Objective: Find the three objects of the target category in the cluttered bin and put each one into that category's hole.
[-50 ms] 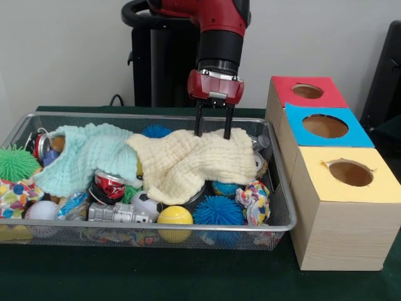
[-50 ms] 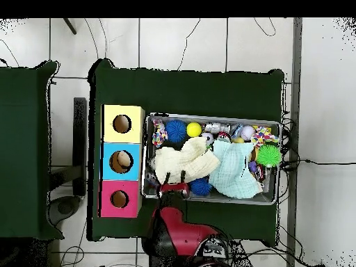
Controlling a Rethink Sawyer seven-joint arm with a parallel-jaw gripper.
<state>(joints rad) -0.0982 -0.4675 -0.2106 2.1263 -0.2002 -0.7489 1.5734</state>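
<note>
- The gripper point(image 1: 213, 133) hangs at the bin's back rim with its two black fingers point(image 1: 198, 122) spread apart and nothing between them; the tips touch, or nearly touch, the back edge of the cream cloth point(image 1: 191, 162).
- Which category is the target cannot be told from the scene, so the task's things are simply somewhere in the wire bin point(image 1: 283, 188), most of them half hidden under cloth.
- Risk: closing here would most likely pinch only cloth. Lifting it could drag the small things resting on or against it over the rim (the bin is shallow).
- Risk: the cream cloth overlaps the pale green cloth point(image 1: 88, 155), so pulling one may tug the other and reshuffle everything below.
- Risk: a fingertip could catch the mesh at the back rim, since the fingers stand so near it.
- In the way: both cloths cover the bin's middle. The front edge shows some of its contents: a yellow ball point(image 1: 175, 217), a blue spiky ball point(image 1: 218, 211), a small soccer ball point(image 1: 146, 203), a red can point(image 1: 110, 185) and a silver toy point(image 1: 119, 214).
- A green spiky ball point(image 1: 15, 163) sits in the bin's left corner of the front view.
- The three boxes with holes, red point(image 1: 307, 91), blue point(image 1: 324, 126) and yellow point(image 1: 351, 173), stand just beside the bin's right wall, unobstructed.
</note>
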